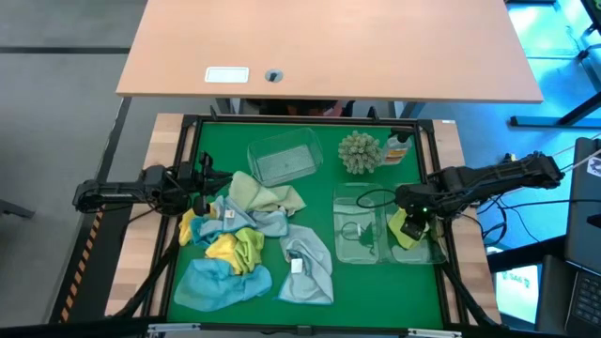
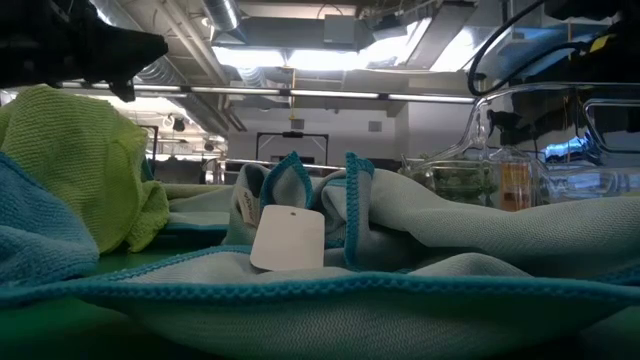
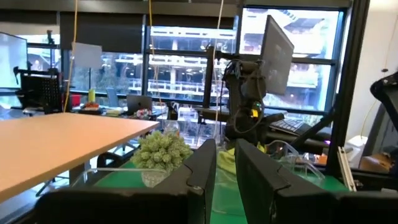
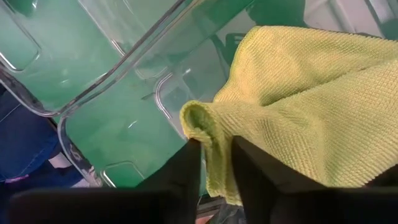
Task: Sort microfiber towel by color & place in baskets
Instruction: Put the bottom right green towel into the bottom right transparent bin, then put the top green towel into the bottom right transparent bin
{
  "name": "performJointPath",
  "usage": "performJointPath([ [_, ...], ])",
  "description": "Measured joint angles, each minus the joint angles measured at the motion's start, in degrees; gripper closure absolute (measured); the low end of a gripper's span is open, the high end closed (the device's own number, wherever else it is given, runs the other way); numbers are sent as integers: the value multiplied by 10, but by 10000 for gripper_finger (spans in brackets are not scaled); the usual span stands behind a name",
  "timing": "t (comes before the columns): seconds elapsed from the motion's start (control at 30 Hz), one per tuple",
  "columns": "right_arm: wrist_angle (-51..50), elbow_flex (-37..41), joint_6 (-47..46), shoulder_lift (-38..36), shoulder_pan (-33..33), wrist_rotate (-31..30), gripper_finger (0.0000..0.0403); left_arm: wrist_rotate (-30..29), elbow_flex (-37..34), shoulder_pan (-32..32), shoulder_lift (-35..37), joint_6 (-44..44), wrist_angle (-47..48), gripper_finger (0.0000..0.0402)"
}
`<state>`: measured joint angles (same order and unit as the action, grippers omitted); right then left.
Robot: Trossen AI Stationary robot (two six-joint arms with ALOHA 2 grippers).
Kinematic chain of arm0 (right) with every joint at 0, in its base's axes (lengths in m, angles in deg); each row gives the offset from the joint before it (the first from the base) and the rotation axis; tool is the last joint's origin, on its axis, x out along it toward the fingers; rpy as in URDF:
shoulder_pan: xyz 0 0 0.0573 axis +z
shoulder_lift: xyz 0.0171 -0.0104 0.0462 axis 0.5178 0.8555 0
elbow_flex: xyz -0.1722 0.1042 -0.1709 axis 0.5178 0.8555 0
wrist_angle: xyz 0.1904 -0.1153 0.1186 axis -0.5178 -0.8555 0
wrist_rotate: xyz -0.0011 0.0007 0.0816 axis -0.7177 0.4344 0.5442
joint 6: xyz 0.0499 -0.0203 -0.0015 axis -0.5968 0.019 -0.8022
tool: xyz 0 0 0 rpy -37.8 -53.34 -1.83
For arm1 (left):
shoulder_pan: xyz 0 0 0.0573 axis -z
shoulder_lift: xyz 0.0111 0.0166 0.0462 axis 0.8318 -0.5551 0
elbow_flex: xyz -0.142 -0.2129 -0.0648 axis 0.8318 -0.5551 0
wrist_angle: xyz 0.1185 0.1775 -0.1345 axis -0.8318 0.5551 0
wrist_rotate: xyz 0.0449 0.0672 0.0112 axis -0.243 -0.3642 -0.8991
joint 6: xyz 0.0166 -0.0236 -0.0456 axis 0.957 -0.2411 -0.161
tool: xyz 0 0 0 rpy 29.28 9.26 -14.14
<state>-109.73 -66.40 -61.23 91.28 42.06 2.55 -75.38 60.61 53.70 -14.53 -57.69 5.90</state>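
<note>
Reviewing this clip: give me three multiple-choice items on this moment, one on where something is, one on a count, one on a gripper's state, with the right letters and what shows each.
1. Where is the right gripper?
A. over the towel pile
B. over the rightmost clear basket
C. beside the spiky ball

2. How many clear baskets stand on the green mat?
A. one
B. five
C. three

3. What is the right gripper doing?
A. pinching a yellow-green towel
B. open and empty
C. holding the orange-capped bottle

Answers: 1 B, the high view shows it above that basket at the mat's right edge. 2 C, one basket sits at the back and two sit side by side on the right, the inner one beside the rightmost. 3 A, the right wrist view shows a fold of the towel between its fingers.
</note>
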Motion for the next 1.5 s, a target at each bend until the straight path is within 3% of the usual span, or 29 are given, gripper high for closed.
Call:
performJointPath([
  [0.3, 0, 0, 0, 0, 0, 0, 220, -50, 0, 0, 0, -93, 0, 307],
  [0.57, 0, 0, 0, 0, 0, 0, 212, -56, 0, 0, 0, -123, 0, 236],
  [0.77, 0, 0, 0, 0, 0, 0, 212, -88, 29, 0, -16, -121, 26, 225],
  [1.03, -1, 0, -16, -1, 0, 100, 212, -145, 78, 0, -53, -156, 136, 233],
  [1.3, 1, -10, -28, -6, 0, 95, 212, -143, 114, 0, -74, -274, 293, 233],
  [1.5, 5, -83, 2, -6, 0, 25, 212, -134, 136, 0, -89, -358, 419, 233],
])
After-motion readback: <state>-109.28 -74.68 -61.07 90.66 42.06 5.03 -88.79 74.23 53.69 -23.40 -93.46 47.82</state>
